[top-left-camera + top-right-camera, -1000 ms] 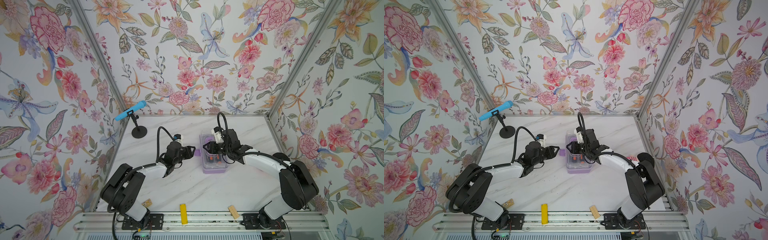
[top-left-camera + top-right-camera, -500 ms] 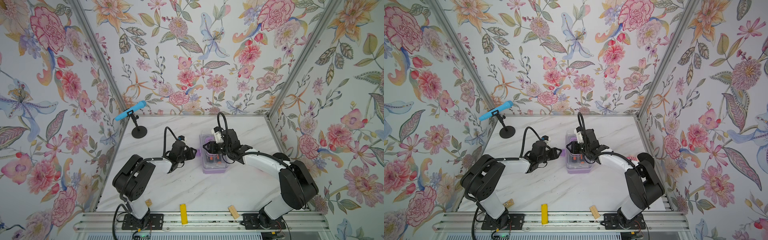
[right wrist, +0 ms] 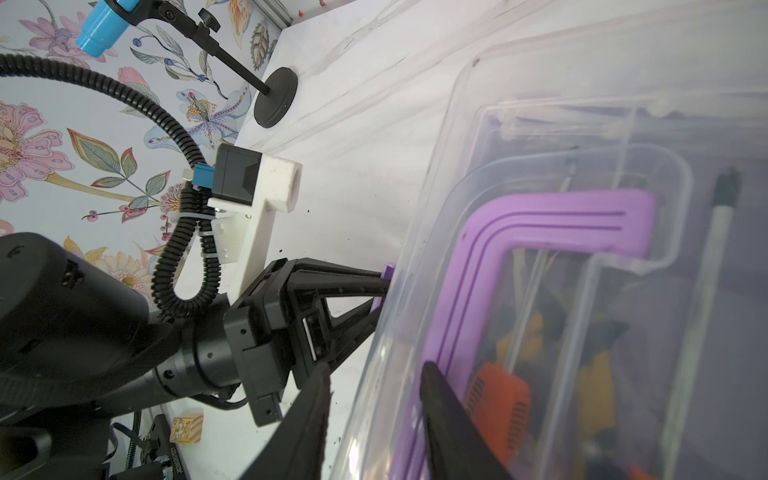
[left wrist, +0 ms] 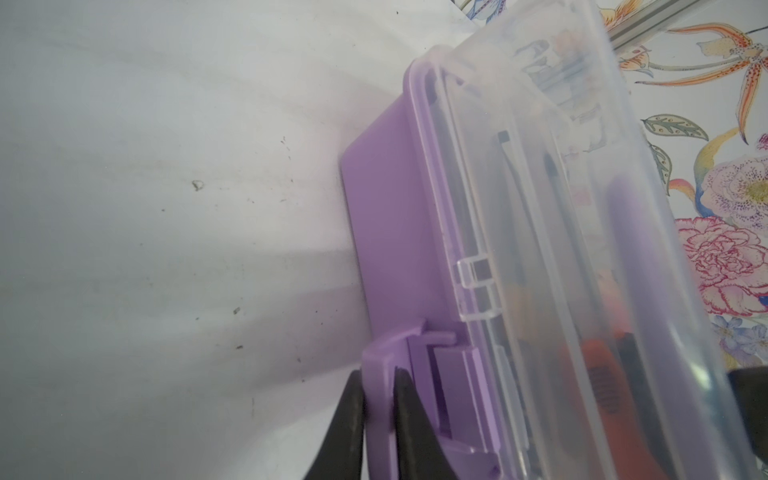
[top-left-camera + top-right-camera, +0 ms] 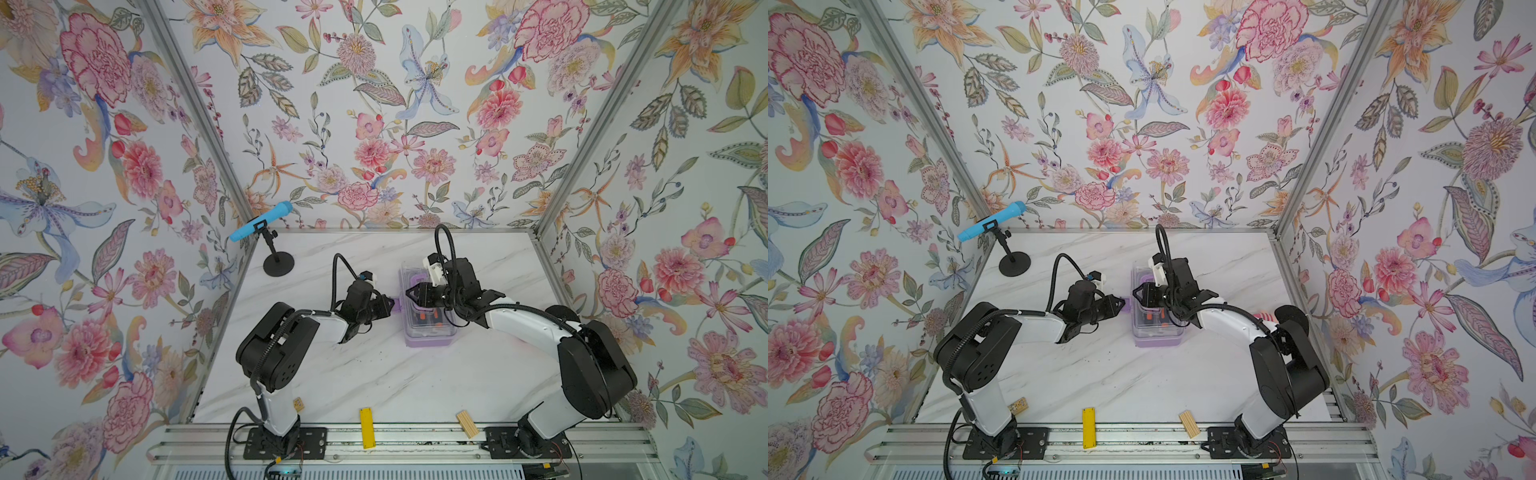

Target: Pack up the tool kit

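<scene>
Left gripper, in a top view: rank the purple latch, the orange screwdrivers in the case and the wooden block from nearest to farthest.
1. the purple latch: clamped in the left gripper, on the left side of the case in this view.
2. the orange screwdrivers: inside the case, further right in the view.
3. the wooden block: at the front edge of the table, right of middle.

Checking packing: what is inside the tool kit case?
Through the clear lid: orange-black screwdriver handles, yellow pliers handles. The rest is blurred or under the right end effector.
</scene>
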`<state>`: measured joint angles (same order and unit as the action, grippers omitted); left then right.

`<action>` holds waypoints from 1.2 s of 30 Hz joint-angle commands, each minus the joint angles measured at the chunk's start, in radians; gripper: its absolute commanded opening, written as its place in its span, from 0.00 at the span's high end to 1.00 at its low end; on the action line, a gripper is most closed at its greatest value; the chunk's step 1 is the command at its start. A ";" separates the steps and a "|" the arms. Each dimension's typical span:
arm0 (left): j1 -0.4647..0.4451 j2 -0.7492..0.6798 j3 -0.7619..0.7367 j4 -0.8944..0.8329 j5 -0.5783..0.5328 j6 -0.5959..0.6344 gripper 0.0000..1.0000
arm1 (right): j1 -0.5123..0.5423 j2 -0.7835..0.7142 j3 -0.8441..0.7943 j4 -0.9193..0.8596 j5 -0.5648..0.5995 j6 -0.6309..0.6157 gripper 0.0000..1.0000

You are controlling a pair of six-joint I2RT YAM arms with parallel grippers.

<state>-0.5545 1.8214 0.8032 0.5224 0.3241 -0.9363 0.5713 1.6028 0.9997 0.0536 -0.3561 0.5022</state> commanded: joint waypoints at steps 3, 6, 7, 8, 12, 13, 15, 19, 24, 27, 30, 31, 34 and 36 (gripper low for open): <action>-0.004 -0.030 0.005 0.009 0.025 0.017 0.91 | 0.001 0.053 -0.072 -0.224 0.019 0.006 0.61; -0.004 -0.047 0.003 -0.010 0.019 0.021 0.92 | 0.002 0.051 -0.072 -0.222 0.019 0.008 0.61; -0.004 -0.053 0.003 -0.012 0.020 0.021 0.92 | 0.003 0.051 -0.073 -0.222 0.020 0.008 0.61; -0.004 -0.057 0.005 -0.016 0.020 0.021 0.92 | 0.003 0.049 -0.074 -0.223 0.020 0.010 0.61; -0.004 -0.074 0.017 -0.037 0.025 0.022 0.92 | 0.004 0.044 -0.079 -0.218 0.021 0.011 0.61; -0.005 -0.076 0.019 -0.041 0.024 0.023 0.92 | 0.002 0.043 -0.080 -0.218 0.020 0.010 0.61; -0.004 -0.079 0.023 -0.048 0.025 0.022 0.91 | 0.003 0.043 -0.083 -0.216 0.021 0.011 0.61; -0.004 -0.095 0.022 -0.059 0.019 0.023 0.91 | 0.003 0.042 -0.087 -0.208 0.020 0.015 0.61; -0.006 -0.115 0.025 -0.074 0.016 0.024 0.89 | 0.004 0.043 -0.084 -0.205 0.016 0.014 0.61; -0.010 -0.117 0.028 -0.076 0.017 0.024 0.88 | 0.005 0.044 -0.085 -0.204 0.018 0.014 0.61; -0.013 -0.119 0.034 -0.081 0.020 0.022 0.87 | 0.006 0.043 -0.087 -0.204 0.018 0.017 0.61; -0.013 -0.120 0.036 -0.082 0.021 0.022 0.87 | 0.007 0.043 -0.088 -0.204 0.019 0.018 0.61; -0.016 -0.125 0.041 -0.092 0.018 0.024 0.86 | 0.007 0.041 -0.086 -0.204 0.019 0.017 0.61; -0.019 -0.126 0.044 -0.091 0.020 0.023 0.85 | 0.007 0.041 -0.085 -0.204 0.020 0.018 0.61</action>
<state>-0.5522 1.7321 0.8097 0.4114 0.2836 -0.9405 0.5716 1.5940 0.9806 0.0765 -0.3565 0.5030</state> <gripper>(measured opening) 0.152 0.386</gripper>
